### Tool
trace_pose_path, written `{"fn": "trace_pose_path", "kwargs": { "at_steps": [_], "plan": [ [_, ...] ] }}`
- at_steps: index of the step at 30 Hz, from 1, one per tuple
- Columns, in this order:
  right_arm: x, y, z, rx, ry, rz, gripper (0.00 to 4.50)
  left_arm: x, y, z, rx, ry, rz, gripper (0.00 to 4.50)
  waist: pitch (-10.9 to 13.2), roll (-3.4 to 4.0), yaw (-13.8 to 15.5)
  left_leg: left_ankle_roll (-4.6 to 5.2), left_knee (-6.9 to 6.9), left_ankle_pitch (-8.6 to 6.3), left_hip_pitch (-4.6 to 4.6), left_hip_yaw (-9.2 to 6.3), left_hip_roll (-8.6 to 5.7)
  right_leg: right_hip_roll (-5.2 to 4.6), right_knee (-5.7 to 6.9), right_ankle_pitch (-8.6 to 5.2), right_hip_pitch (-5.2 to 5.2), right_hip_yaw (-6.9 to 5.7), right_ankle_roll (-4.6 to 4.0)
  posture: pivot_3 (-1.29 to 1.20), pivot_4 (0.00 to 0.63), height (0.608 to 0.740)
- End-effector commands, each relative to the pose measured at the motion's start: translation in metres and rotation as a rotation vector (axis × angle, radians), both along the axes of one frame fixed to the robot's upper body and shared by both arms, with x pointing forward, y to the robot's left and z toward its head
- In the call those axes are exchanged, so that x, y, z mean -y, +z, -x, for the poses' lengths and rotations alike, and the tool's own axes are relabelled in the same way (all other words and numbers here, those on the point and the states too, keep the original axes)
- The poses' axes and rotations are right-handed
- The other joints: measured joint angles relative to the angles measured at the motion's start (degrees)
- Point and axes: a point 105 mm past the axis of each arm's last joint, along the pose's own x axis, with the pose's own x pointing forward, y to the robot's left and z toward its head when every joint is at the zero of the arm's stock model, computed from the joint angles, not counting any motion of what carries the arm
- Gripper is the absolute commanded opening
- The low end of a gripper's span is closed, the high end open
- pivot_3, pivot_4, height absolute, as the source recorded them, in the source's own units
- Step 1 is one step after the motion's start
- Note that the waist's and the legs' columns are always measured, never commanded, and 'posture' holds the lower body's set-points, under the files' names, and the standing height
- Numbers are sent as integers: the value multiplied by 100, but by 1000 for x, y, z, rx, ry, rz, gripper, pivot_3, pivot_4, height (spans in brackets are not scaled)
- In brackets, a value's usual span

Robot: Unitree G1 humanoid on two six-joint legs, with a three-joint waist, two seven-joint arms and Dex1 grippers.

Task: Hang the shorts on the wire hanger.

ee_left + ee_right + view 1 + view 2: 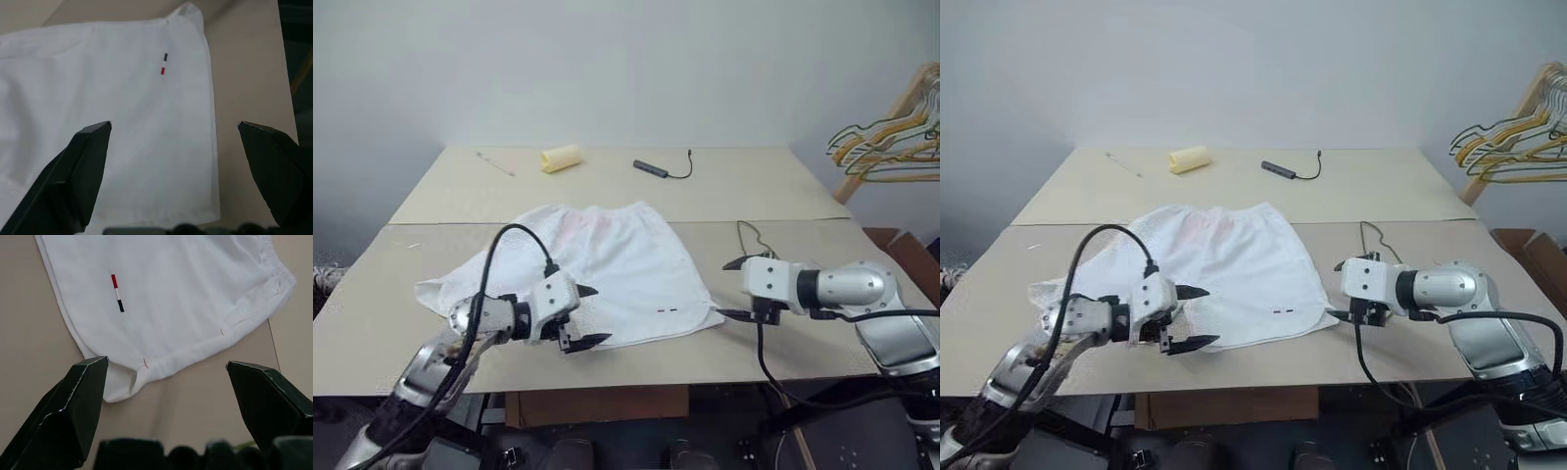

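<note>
While the shorts [597,269] lie flat, left pincer [582,315] spread above hem, right pincer [736,289] spread beside corner.

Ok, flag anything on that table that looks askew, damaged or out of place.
The white fabric shorts lie flat but skewed, with one leg spread out at the robot's left. A pale yellow roll, a thin pen-like stick and a small dark cabled device lie at the far edge. Nothing looks damaged.
</note>
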Motion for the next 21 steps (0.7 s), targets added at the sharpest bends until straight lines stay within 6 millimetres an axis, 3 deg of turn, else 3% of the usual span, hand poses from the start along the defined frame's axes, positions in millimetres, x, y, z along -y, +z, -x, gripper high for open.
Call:
{"fn": "trace_pose_path", "kwargs": {
  "at_steps": [1, 5, 8, 20, 21],
  "plan": [
    [0, 14, -1, 57, -9, 3, 4462, -4, -18, 0, -47, -25, -127, 4500, 0, 1, -68, 0, -1, 0, 0, 1, -1, 0, 0, 0, -2, 3, 0, 107, 0, 740],
    [1, 12, 1, 53, -20, 7, 4462, -10, -31, -12, -60, 59, -182, 4500, 0, 0, -175, 1, 1, 0, -1, -5, -1, 1, 1, 1, 0, 4, 2, 97, 0, 740],
    [2, 12, 2, 51, -22, 11, 4500, -10, -34, -12, -94, 67, -182, 3887, 0, 0, -185, 2, 2, 1, 7, -7, -2, 1, 1, 0, 8, 4, 1, 95, 0, 740],
    [1, 16, -2, 58, -23, 8, 4500, -26, -46, -11, -105, 80, -302, 19, -1, 1, -299, 2, 0, 0, 63, -11, -1, 0, 4, -2, 55, 3, 1, 104, 0, 740],
    [0, 17, -3, 60, -24, 7, 4500, -28, -46, -10, -104, 76, -310, 19, -1, 2, -309, 2, 0, 0, 65, -11, -1, 0, 4, -1, 56, 3, 1, 107, 0, 740]
  ]
}}
